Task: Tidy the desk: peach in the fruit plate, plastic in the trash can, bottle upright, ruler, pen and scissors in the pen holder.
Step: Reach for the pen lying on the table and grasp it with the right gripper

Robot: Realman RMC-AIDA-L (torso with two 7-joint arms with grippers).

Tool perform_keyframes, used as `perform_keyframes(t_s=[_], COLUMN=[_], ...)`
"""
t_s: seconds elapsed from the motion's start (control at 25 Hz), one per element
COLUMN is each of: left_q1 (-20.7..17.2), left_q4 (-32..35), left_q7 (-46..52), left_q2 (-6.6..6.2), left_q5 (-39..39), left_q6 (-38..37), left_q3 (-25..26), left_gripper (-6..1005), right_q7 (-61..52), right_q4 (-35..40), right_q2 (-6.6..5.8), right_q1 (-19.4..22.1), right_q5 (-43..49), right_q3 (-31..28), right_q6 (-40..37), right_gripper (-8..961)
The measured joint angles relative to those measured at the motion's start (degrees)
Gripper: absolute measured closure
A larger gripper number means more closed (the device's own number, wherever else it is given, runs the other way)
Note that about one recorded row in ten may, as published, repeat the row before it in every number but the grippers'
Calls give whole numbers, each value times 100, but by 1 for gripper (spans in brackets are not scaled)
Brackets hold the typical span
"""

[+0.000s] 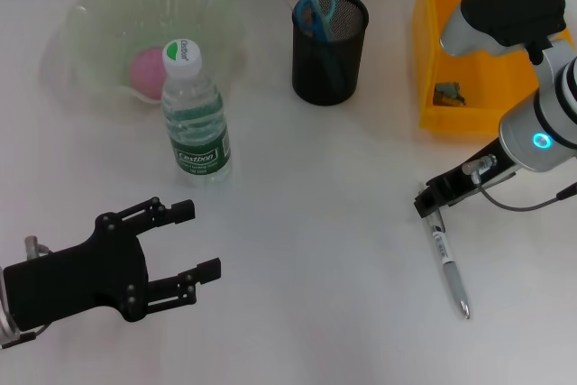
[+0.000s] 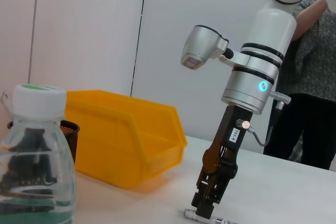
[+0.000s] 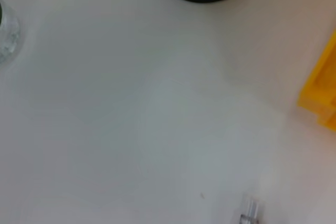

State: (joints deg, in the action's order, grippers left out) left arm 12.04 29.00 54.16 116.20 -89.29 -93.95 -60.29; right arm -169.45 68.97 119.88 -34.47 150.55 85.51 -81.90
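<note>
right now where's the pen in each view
Head view: pen lies flat on the table, lower right, its top end under the right tool.
Left wrist view: only one end shows at the bottom edge, beneath the right tool.
Right wrist view: just a tip at the bottom edge.
Shared landmark: yellow bin.

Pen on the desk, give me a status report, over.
Right tool down on the pen's upper end, grip unclear. Pen flat on the table, not yet in the pen holder. Left tool open, idle near the upright bottle. Path clear.
</note>
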Motion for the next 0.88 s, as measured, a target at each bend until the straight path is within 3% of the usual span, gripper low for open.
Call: perform_keyframes(t_s=[0.72, 0.88], left_q1=[-14, -17], left_q4=[0, 0], left_q7=[-2, -2], left_q2=[8, 8], left_q5=[0, 0], left_q6=[8, 14], left_q3=[0, 0], left_gripper=[196, 197], right_q7=[0, 0], right_q4=[-148, -194], right_q2=[0, 0], right_q1=[-52, -73], right_q5=[0, -1], right_q3=[134, 140], right_q6=[87, 87], right_gripper=[577, 671])
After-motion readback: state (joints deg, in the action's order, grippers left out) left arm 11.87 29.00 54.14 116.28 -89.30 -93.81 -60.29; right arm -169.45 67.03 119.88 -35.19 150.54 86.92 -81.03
